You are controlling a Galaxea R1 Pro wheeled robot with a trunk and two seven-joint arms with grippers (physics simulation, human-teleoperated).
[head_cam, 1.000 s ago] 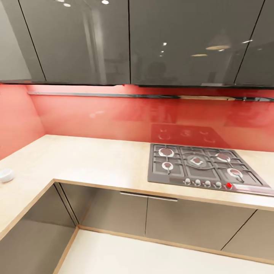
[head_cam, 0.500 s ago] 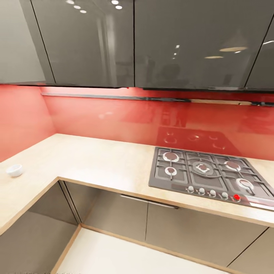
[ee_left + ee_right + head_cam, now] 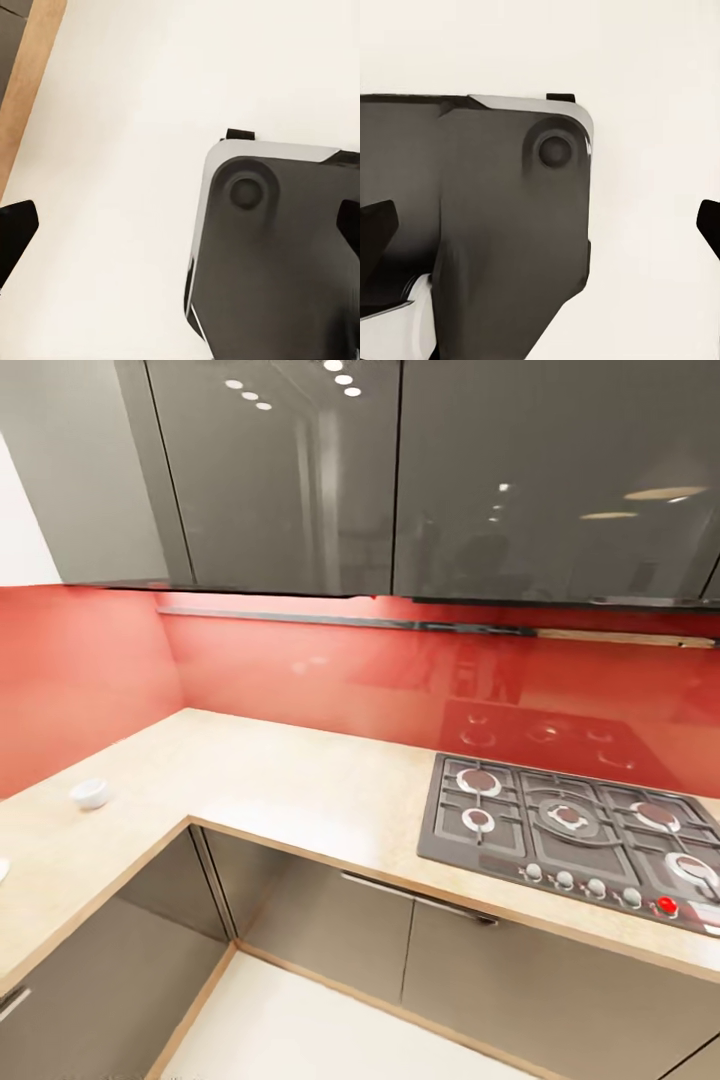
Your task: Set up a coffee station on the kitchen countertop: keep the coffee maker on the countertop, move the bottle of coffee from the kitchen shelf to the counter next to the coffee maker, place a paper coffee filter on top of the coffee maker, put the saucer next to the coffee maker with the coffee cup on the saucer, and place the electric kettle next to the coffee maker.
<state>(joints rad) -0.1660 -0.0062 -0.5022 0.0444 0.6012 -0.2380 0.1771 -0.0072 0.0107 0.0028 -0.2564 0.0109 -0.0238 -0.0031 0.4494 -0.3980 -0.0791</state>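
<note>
Camera's swung round to the left since a second ago, so everything in the head view has slid rightward: the gas hob [image 3: 590,840] now sits closer to the right edge, and the small white coffee cup [image 3: 90,792] that was right at the left border is now properly in view on the left arm of the L-shaped countertop [image 3: 300,790]. It stands upright by itself, well apart from the hob. A sliver of something white [image 3: 3,870] pokes in at the left edge on the same counter, too cut off to tell what it is. Red backsplash [image 3: 330,680] behind, glossy grey wall cabinets [image 3: 400,470] above. Both wrist views look down at the pale floor [image 3: 135,150] and the robot's dark base [image 3: 277,255]. Left gripper [image 3: 180,229] has its fingertips at opposite edges of the picture, so it's spread wide with nothing in it; same deal for the right gripper [image 3: 544,221].
</note>
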